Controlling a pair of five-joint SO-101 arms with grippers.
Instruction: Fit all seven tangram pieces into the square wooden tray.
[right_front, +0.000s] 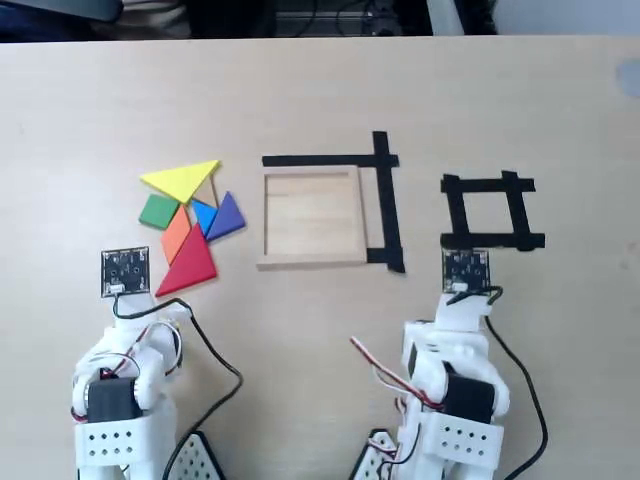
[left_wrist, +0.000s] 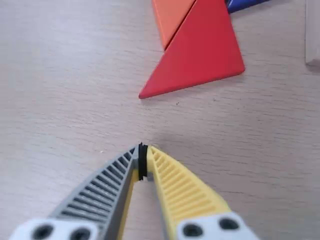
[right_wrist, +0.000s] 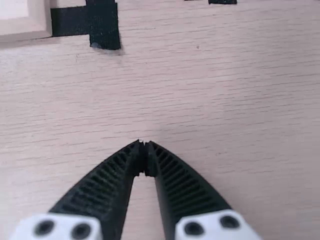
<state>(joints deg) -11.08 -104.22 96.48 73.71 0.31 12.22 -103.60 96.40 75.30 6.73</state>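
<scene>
My left pincer (left_wrist: 142, 162) is pressed together, tips touching and gripping nothing, low over the desk (left_wrist: 60, 75). Just ahead of its tips lies the red triangle (left_wrist: 200, 55), and the orange piece (left_wrist: 170, 17) touches it on the far side. The other tangram pieces (right_front: 180, 182) cluster beyond those, all on the desk beside the wooden tray (right_front: 311, 215). My right pincer (right_wrist: 144, 159) is likewise pressed together on nothing. Ahead of it, black tape (right_wrist: 97, 22) sits at the tray's corner.

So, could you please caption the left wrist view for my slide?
Shut left gripper pointing toward the red triangle.
</scene>
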